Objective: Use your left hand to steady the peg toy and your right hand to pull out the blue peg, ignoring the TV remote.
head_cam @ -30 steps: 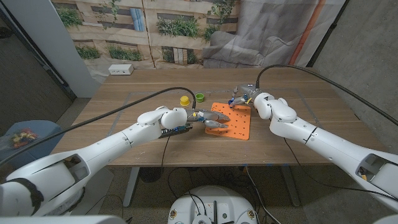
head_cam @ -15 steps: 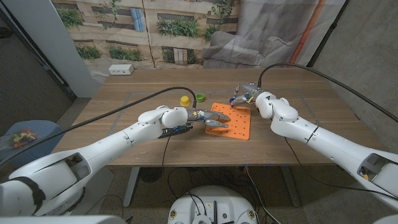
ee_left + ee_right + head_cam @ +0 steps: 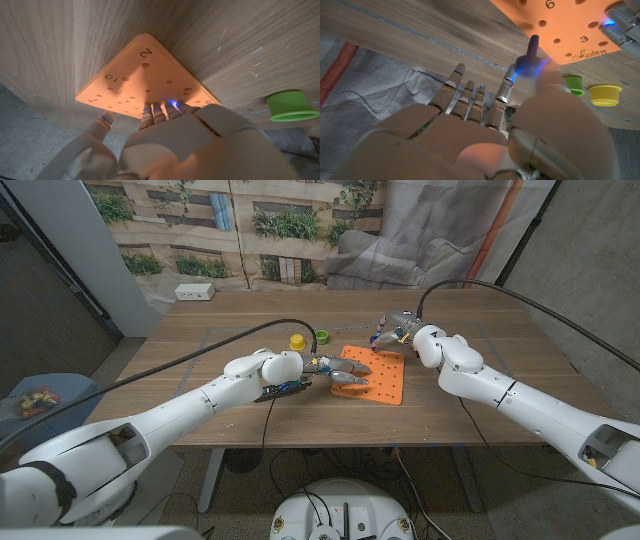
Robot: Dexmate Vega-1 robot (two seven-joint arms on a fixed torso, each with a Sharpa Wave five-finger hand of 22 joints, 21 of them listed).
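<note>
Right hand (image 3: pixel 485 130) pinches the blue peg (image 3: pixel 527 60) just above the orange board (image 3: pixel 570 25).

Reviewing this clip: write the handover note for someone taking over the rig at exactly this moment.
Left hand: fingers pressing on the orange peg board, steadying it.
Right hand: at the board's far edge, pinching the blue peg; the peg's stem appears clear of its hole.
Green cup and yellow cup stand on the table beside the board.
Done: board steadied, blue peg gripped and apparently out.
Left: lift it clear and set it down. I can't make out a TV remote.
</note>
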